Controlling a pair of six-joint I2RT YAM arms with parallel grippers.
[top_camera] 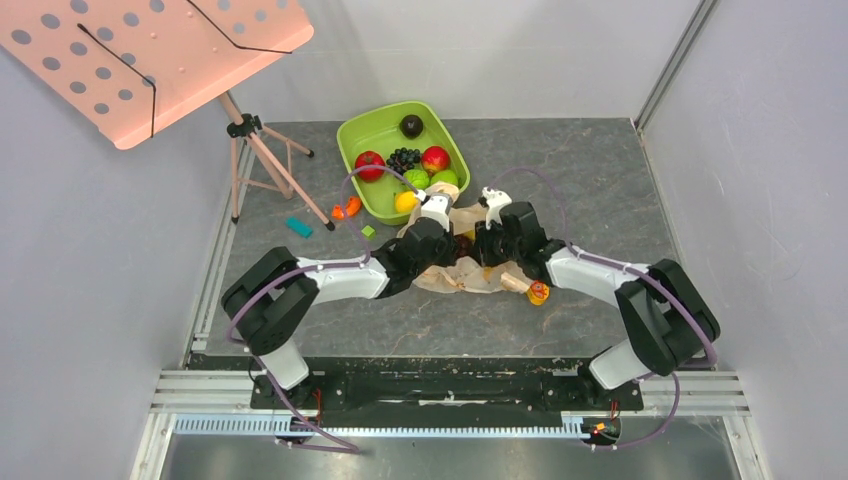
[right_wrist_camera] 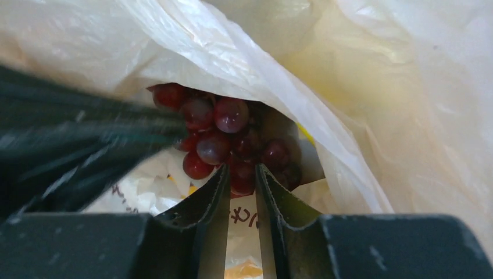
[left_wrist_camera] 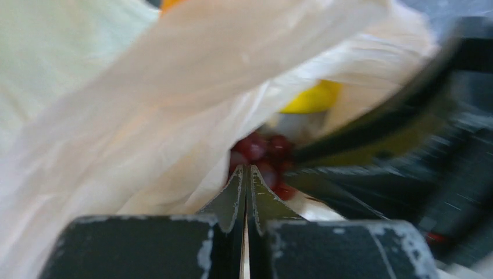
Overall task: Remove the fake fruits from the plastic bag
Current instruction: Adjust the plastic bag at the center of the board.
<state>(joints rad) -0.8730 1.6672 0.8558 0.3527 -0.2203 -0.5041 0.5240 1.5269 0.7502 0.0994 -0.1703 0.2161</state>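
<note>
Extraction looked begun: right hand (right_wrist_camera: 242, 170), narrowly apart, needed to clamp the grape bunch (right_wrist_camera: 224, 136) at twelve o'clock; left hand (left_wrist_camera: 247, 168) pressed together.

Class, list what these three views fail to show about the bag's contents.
Top view: plastic bag interior, covered by left arm and right arm.
Left wrist view: yellow fruit, mostly behind bag film; kind unclear.
Right wrist view: whether the right gripper grips the red grape bunch; fingertips overlap it.

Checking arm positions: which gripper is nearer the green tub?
Left. The left gripper is at the bag just in front of the tub's near rim; the right gripper is beside it, further right.
</note>
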